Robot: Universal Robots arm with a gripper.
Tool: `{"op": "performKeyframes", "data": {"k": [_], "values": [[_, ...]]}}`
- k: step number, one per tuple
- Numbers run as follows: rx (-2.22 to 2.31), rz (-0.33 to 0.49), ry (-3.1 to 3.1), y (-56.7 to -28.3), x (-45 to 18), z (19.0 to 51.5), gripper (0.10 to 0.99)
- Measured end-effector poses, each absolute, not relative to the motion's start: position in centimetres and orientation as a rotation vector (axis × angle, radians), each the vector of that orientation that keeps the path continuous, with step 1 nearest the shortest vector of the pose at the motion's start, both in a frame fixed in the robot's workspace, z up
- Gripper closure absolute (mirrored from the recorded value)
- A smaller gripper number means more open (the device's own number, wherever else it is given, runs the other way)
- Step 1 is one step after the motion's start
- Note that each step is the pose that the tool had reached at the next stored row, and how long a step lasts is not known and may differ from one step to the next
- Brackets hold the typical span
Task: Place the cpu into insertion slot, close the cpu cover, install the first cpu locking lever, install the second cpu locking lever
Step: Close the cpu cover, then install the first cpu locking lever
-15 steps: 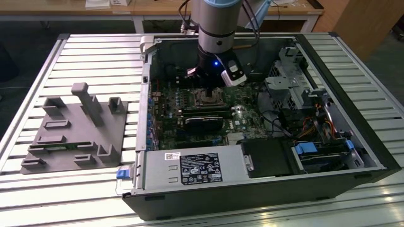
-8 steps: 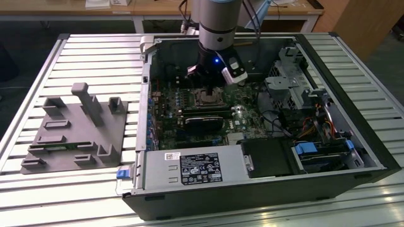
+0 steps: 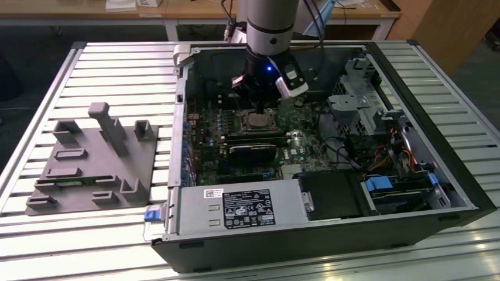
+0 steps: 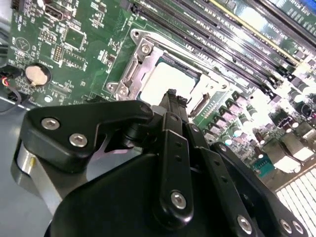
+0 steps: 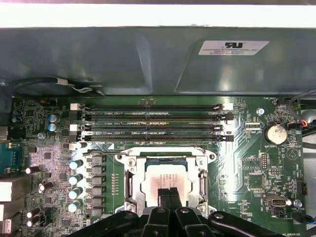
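The cpu (image 5: 165, 177) lies flat in its socket on the green motherboard, its pale metallic top showing through the cpu cover (image 5: 129, 185). The cover, a silvery frame, lies down around the chip. In the second wrist view the cpu (image 4: 165, 81) sits just beyond my fingertips, with the cover (image 4: 129, 74) framing it. My gripper (image 5: 169, 193) hangs right above the chip's near edge, fingers pressed together with nothing visible between them. The exterior view shows my gripper (image 3: 256, 108) inside the open computer case, directly over the cpu (image 3: 258, 121). A thin wire lever (image 5: 106, 154) runs along one side of the socket.
Memory slots (image 5: 148, 123) run beside the socket, with the case wall (image 5: 148, 59) behind them. A black fan card (image 3: 252, 153) sits just below the socket, then the power supply (image 3: 234, 208). A drive cage (image 3: 359, 105) stands at the exterior view's right. A grey fixture (image 3: 93, 158) rests outside the case.
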State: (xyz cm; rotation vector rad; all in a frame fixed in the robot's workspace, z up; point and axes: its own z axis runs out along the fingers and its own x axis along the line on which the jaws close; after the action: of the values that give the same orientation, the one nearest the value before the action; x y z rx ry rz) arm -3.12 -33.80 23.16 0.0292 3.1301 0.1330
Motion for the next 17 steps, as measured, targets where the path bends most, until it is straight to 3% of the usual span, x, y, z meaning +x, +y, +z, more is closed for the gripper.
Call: {"op": "performKeyframes", "data": {"k": [17], "values": [[0.029, 0.133, 3.13, -33.81, -3.63, 23.35, 0.98]]}}
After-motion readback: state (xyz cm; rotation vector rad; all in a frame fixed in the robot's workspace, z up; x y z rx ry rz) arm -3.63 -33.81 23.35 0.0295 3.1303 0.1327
